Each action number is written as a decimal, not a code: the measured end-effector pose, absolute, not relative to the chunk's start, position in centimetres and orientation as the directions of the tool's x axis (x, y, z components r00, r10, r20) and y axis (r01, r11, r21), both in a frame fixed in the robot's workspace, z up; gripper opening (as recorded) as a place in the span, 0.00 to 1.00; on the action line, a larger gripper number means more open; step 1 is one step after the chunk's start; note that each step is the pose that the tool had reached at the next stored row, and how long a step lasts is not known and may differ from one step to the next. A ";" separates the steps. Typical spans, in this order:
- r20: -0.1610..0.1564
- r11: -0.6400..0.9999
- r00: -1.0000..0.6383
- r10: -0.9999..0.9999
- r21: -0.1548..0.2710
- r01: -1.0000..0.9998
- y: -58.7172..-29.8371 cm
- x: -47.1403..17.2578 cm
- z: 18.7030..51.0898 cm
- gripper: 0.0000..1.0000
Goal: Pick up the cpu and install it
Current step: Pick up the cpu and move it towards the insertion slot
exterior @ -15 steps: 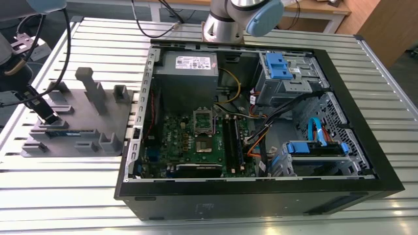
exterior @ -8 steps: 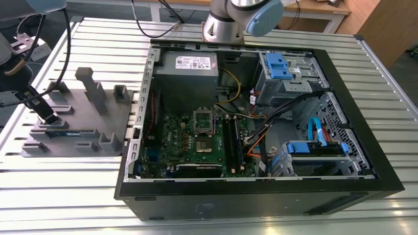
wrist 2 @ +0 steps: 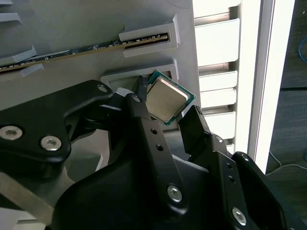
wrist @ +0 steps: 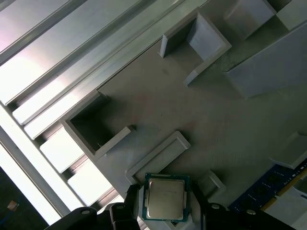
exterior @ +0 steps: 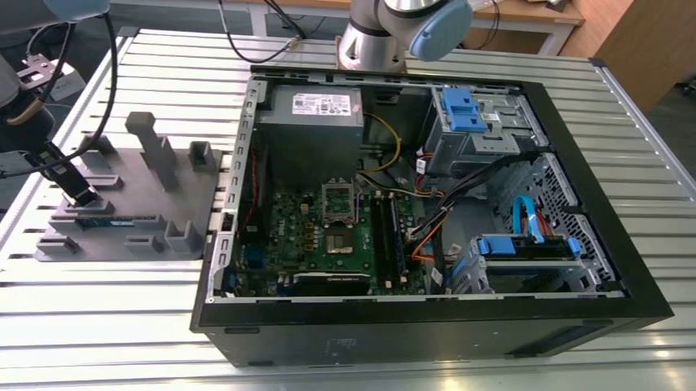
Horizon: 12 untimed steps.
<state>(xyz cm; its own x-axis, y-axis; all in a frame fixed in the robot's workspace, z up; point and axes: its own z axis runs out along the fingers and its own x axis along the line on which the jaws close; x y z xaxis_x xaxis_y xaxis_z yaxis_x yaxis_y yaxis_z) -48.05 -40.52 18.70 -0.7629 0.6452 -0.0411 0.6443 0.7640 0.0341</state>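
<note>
Straddling the cpu (wrist 2: 165,98) at two opposite edges with the black fingers (wrist 2: 148,129) of the gripper (wrist 2: 168,106), with the jaws part open, not yet closed on the chip's thin green rim and its shiny silver top facing the cameras in both wrist views. Finding the chip turned askew to the raised wall of the small pocket (wrist 2: 139,72) in the grey tray (wrist 2: 72,76), right at that pocket; not yet holding it. Hanging low over the tray's end toward the exterior view's left. Sharing the tray with a long dark memory stick (wrist 2: 86,49) lying in its slot just beside the pocket. Standing well apart from the open computer case (exterior: 435,330) on the exterior view's right, with the metal socket frame (exterior: 339,199) near the middle of the green motherboard (exterior: 315,244) inside. Working over a ribbed metal table (exterior: 109,309) bearing tray and case side by side.
</note>
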 end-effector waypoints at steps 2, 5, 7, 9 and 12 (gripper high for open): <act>-0.041 0.764 -0.763 0.645 0.034 0.644 -40.5 -48.1 18.7 0.55; -0.041 0.764 -0.763 0.645 0.034 0.644 -40.5 -48.1 18.7 0.55; -0.041 0.764 -0.763 0.645 0.034 0.644 -40.5 -48.1 18.7 0.47; -0.041 0.764 -0.763 0.645 0.034 0.644 -40.5 -48.1 18.7 0.45; -0.041 0.764 -0.763 0.645 0.034 0.644 -40.5 -48.1 18.7 0.45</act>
<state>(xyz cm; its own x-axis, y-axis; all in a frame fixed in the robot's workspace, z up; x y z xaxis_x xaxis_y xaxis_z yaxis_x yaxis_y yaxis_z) -48.06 -40.53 18.70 -0.7628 0.6453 -0.0408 0.6444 0.7639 0.0343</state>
